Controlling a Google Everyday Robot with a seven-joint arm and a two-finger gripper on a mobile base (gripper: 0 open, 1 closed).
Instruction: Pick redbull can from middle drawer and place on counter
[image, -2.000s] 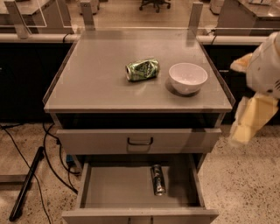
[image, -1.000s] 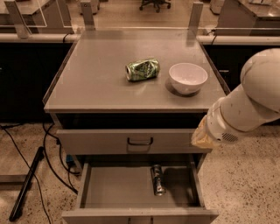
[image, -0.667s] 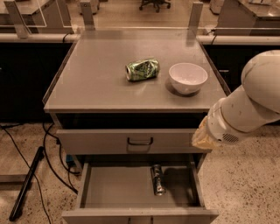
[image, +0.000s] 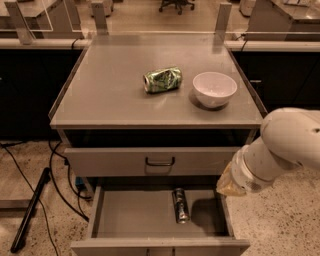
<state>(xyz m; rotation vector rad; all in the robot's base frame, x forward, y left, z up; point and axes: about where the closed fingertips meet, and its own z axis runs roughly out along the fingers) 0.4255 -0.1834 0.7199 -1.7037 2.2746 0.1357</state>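
The redbull can (image: 180, 204) is slim and silver-and-blue. It lies on its side on the floor of the open middle drawer (image: 130, 215), right of centre, pointing front to back. My gripper (image: 229, 184) is at the end of the white arm (image: 285, 145), over the drawer's right wall. It is to the right of the can and a little higher, apart from it. The counter (image: 110, 90) is the grey cabinet top above.
A dented green can (image: 162, 79) lies on its side mid-counter, with a white bowl (image: 214, 88) to its right. The top drawer front (image: 160, 161) with a black loop handle is closed. Black cables (image: 30, 210) lie on the floor at the left.
The arm has swung in from the right and moved down. The gripper has dropped from level with the top drawer front to the right edge of the open drawer. The can has not moved.
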